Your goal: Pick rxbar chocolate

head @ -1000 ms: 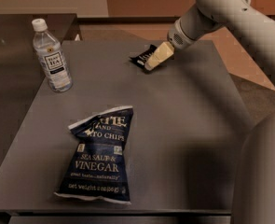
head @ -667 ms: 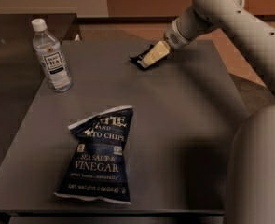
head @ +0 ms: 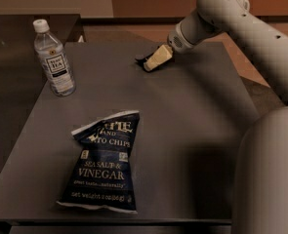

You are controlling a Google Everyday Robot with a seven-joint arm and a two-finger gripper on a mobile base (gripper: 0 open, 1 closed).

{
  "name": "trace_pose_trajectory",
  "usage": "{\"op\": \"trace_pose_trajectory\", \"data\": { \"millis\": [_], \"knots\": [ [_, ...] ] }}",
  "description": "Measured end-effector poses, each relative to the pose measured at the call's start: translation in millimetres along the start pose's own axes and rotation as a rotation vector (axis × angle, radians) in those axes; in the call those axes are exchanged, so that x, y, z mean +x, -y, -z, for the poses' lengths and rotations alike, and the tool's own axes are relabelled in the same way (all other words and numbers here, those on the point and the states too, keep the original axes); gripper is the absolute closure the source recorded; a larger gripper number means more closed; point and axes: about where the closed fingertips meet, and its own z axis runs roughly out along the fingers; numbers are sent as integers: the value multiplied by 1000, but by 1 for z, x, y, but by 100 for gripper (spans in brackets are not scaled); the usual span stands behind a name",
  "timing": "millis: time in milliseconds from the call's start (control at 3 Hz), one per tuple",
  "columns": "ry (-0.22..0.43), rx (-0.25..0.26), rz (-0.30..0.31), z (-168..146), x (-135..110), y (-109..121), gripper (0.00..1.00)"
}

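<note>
Over the last second the gripper (head: 157, 58) has crept a little toward 9 o'clock, staying low at the far edge of the surface (head: 192, 130), while the rxbar chocolate (head: 142, 59) has barely moved. I judge the pick is at the closing stage, not the lift. The bar lies at about 12 o'clock on the surface, at 1 o'clock from the chip bag (head: 104, 165) and well apart from the water bottle (head: 54, 62). The gripper's tip meets its near end, but I cannot tell whether it is spread or clamped on the wrapper.
</note>
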Motion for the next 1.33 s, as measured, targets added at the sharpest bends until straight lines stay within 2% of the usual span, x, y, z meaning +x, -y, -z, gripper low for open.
{"op": "trace_pose_trajectory", "data": {
  "millis": [1000,1333],
  "knots": [
    [11,-37,-14,9,-4,-15,87],
    [38,-52,-14,20,-11,-20,100]
  ]
}}
